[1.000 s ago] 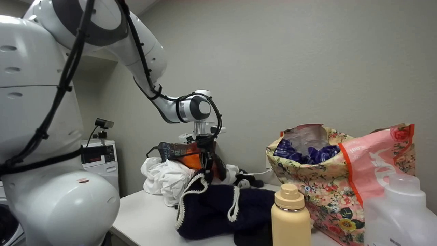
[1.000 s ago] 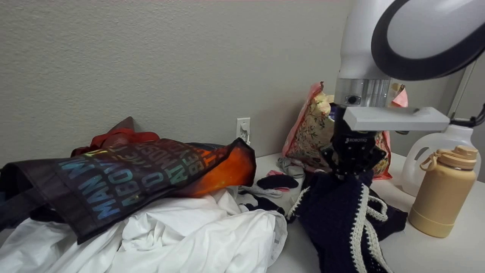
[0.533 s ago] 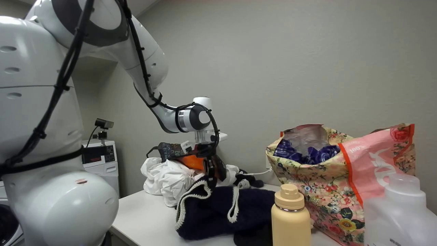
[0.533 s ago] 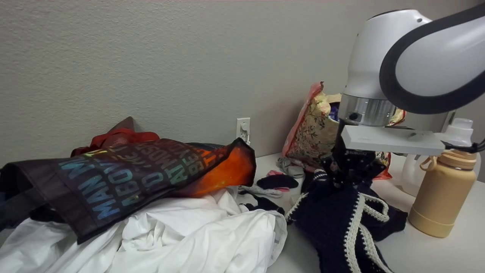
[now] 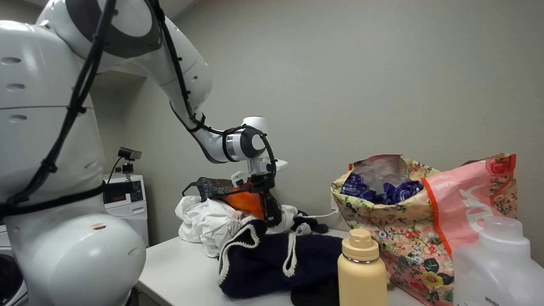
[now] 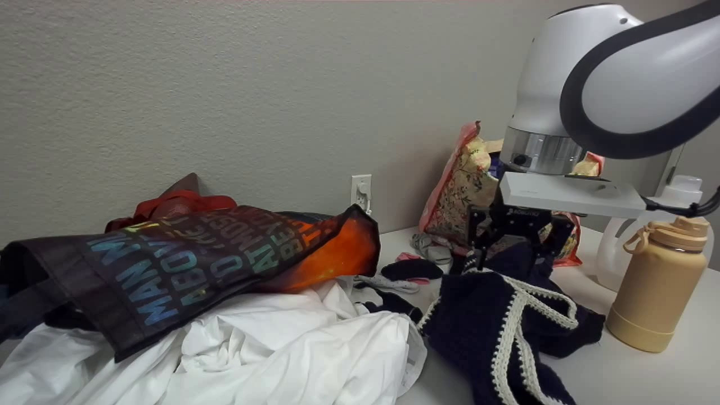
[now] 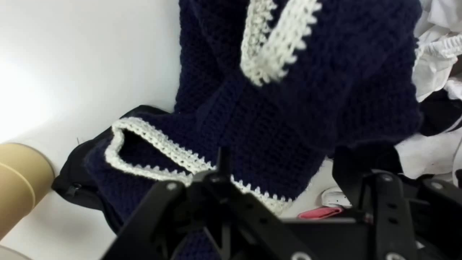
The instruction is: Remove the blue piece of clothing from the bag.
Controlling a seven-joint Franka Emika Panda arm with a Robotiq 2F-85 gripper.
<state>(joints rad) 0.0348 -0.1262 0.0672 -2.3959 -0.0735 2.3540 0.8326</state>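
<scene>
The blue piece of clothing, a dark navy knit garment [image 5: 306,255] with white crocheted trim, lies on the table outside the bag. It stretches across most of the wrist view [image 7: 274,133]. The floral bag [image 5: 403,227] stands upright against the wall, with purple-blue checked cloth showing in its mouth; in an exterior view the bag [image 6: 464,194] is partly behind the arm. Over the garment's raised end hangs my gripper [image 6: 513,261], its fingers spread apart. From the wrist view the gripper [image 7: 283,153] has navy knit beneath and between its fingers, and no grip on it shows.
A tan bottle [image 5: 362,267] and a translucent jug [image 5: 497,263] stand near the bag. White cloth [image 6: 304,349] is piled under a dark lettered bag [image 6: 225,259]. Several socks [image 6: 413,270] lie by the wall, and a black cloth [image 7: 83,173] sticks out beneath the garment.
The gripper first went down with the garment's end, then its fingers spread and let go. It has risen slightly since. The garment's upper part has slumped lower onto the table.
</scene>
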